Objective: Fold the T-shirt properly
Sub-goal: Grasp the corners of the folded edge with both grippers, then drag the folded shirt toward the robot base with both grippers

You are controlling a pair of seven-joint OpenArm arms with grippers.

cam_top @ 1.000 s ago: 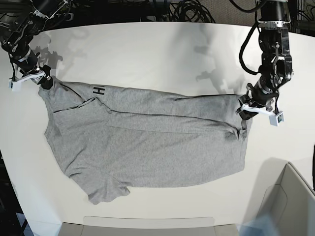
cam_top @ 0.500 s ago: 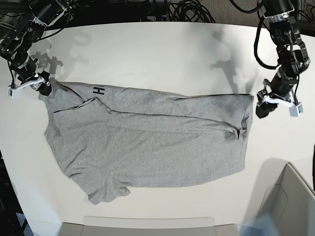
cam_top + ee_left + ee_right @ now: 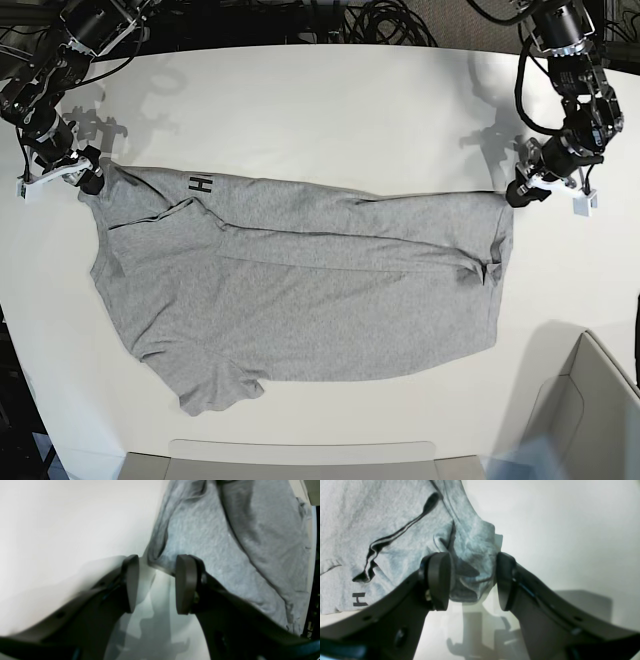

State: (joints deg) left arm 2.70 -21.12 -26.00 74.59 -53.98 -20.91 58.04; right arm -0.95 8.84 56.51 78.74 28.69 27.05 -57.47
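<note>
The heather-grey T-shirt (image 3: 300,280) lies spread flat on the white table (image 3: 330,100), with black lettering (image 3: 200,184) showing at a turned-over edge near its top left. My left gripper (image 3: 522,193) hovers at the shirt's upper right corner. In the left wrist view that gripper (image 3: 156,585) is open, with bare table between its fingers and the cloth corner (image 3: 155,562) just past the tips. My right gripper (image 3: 88,180) is at the shirt's top left corner. In the right wrist view it (image 3: 472,580) stands open around a bunched lump of cloth (image 3: 470,555).
An open cardboard box (image 3: 590,420) stands at the near right corner. A flat grey tray (image 3: 300,460) lies along the near edge. Cables (image 3: 380,20) run behind the table's far edge.
My left gripper let go of the shirt's right corner and drew away to the right and back. The right edge of the shirt settled flat. My right gripper shifted only slightly.
</note>
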